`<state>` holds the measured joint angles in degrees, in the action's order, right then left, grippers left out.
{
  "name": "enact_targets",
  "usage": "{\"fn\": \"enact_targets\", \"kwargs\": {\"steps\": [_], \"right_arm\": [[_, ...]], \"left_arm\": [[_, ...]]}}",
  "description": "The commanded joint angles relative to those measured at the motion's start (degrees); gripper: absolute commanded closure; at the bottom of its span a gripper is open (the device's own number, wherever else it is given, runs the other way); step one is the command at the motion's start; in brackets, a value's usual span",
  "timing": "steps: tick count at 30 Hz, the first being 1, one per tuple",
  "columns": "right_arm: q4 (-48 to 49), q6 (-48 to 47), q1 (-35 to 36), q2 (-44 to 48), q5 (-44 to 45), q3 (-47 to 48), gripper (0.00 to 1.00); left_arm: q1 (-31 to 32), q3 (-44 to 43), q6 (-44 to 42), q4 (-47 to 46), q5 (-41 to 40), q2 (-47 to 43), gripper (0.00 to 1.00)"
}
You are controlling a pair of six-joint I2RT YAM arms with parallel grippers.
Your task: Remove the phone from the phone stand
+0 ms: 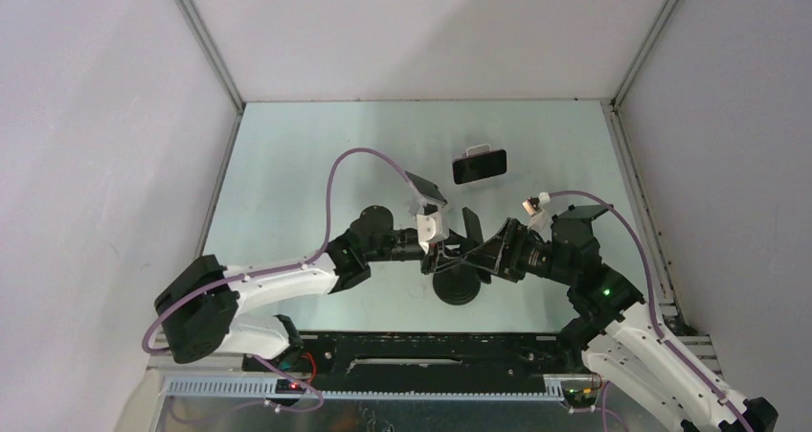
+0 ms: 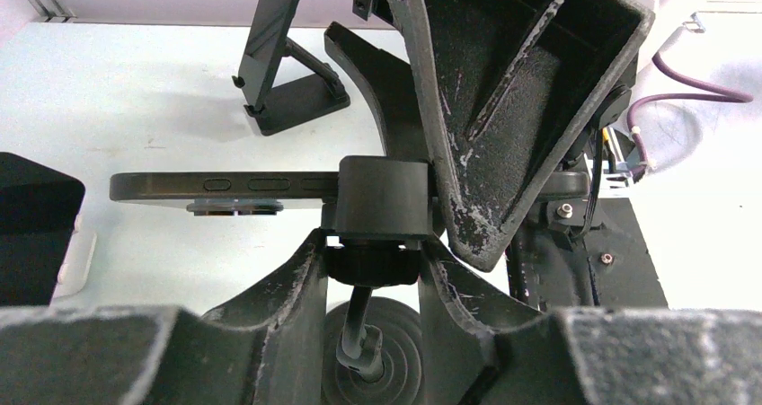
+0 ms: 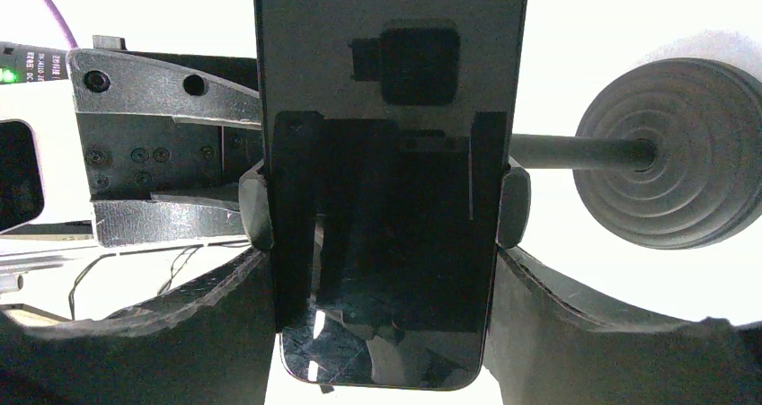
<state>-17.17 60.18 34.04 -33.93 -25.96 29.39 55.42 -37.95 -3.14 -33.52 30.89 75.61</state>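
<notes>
The black phone sits in the clamp of the phone stand, which has a thin stem and a round ribbed base. In the left wrist view the phone shows edge-on and level. My right gripper is shut on the phone, a finger against each long side just below the clamp's arms. My left gripper is shut on the stand's black knob right under the clamp. Both grippers meet over the base in the top view, left and right.
A second dark phone on a white stand is behind the work spot. A small black stand is just left of it. White walls close in the table on three sides.
</notes>
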Motion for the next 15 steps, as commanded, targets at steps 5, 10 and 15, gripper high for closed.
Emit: {"fn": "enact_targets", "kwargs": {"steps": [5, 10, 15], "right_arm": [[1.0, -0.6, 0.5, 1.2, -2.4, -0.3, 0.02], [2.2, 0.0, 0.6, 2.3, -2.7, -0.3, 0.01], [1.6, 0.3, 0.5, 3.5, -2.2, 1.4, 0.01]], "left_arm": [[0.5, -1.0, -3.5, 4.9, -2.9, -5.1, 1.00], [0.4, 0.1, -5.2, 7.4, -3.5, -9.0, 1.00], [0.5, 1.2, -7.2, 11.0, -3.8, -13.3, 1.00]]}}
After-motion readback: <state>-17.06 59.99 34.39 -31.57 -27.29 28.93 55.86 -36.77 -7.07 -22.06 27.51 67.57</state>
